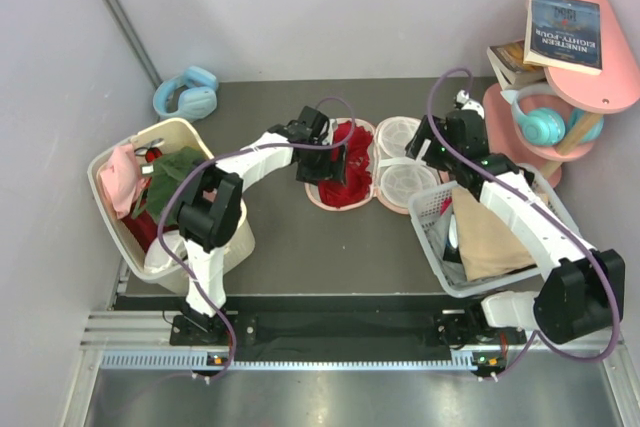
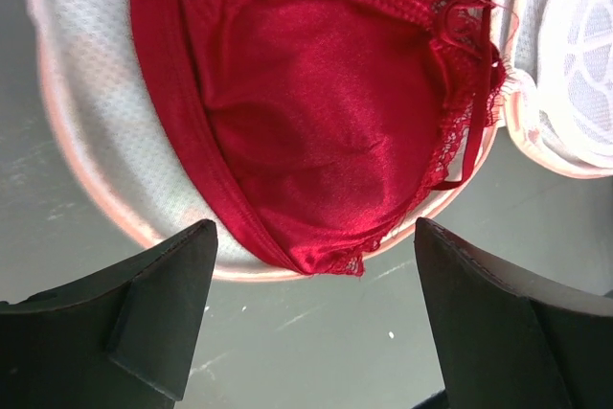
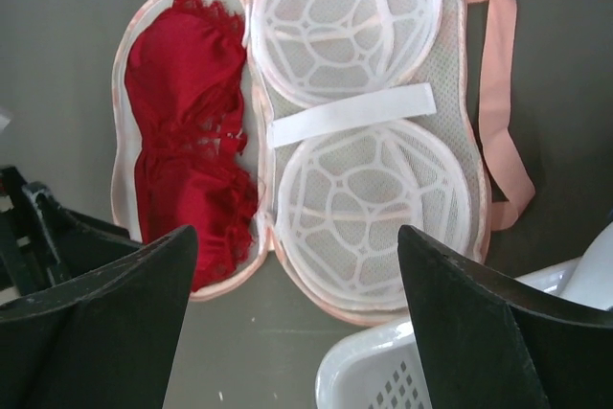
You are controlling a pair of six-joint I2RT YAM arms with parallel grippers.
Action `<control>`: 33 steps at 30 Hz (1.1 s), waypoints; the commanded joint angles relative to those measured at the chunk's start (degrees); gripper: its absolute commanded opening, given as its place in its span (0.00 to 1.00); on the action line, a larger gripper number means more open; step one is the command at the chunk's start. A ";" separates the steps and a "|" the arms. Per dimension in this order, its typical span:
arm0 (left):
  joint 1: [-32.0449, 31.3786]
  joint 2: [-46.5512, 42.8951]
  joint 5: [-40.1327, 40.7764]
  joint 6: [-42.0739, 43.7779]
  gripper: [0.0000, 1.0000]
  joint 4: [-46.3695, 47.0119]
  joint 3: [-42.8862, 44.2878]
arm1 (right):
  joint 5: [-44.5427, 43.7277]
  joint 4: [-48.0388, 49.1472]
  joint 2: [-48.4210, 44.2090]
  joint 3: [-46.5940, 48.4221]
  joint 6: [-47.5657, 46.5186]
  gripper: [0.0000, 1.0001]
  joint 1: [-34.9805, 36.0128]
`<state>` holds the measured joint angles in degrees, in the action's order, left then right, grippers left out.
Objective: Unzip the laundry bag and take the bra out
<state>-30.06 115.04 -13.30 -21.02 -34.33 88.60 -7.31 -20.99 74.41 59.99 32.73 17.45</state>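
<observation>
The laundry bag [image 1: 398, 162] lies open flat on the dark table, its two halves side by side. The deep red bra [image 1: 345, 169] rests in the left half. The right half shows white mesh domes [image 3: 354, 141] and a pink loop strap [image 3: 498, 102]. My left gripper [image 1: 318, 155] is open and empty, hovering just over the bra's left edge; in its wrist view the bra [image 2: 326, 122] fills the frame just beyond the fingers [image 2: 163, 313]. My right gripper [image 1: 432, 147] is open and empty above the bag's right edge, over the basket rim.
A cream basket [image 1: 190, 135] of pink and green clothes stands at the left. A white plastic basket [image 1: 432, 237] with beige cloth stands at the right, its rim also in the right wrist view [image 3: 383, 371]. Blue headphones [image 1: 186, 94] lie at the back left. A pink shelf [image 1: 580, 87] holds books.
</observation>
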 commanded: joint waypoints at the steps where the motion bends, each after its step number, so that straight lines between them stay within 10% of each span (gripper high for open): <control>1: -0.70 0.79 -2.95 -1.83 0.89 7.25 -2.64 | 2.04 0.78 -3.57 -1.01 -1.27 0.85 -0.49; 11: -1.58 3.96 1.43 -2.45 0.83 11.30 -1.68 | 3.62 -1.33 -6.47 -2.33 -2.58 0.85 -0.49; 24: -1.58 2.73 2.67 -2.36 0.06 11.74 0.43 | 4.15 -2.74 -7.09 -1.80 -4.95 0.85 -0.40; 33: -2.46 -7.63 2.04 4.84 0.00 6.31 6.58 | 3.88 -1.51 -4.37 0.39 -6.10 0.85 -0.49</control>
<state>-31.81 116.36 -11.73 -21.37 -26.52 88.75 -3.31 -24.08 69.10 57.45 27.99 17.45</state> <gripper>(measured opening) 0.049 0.848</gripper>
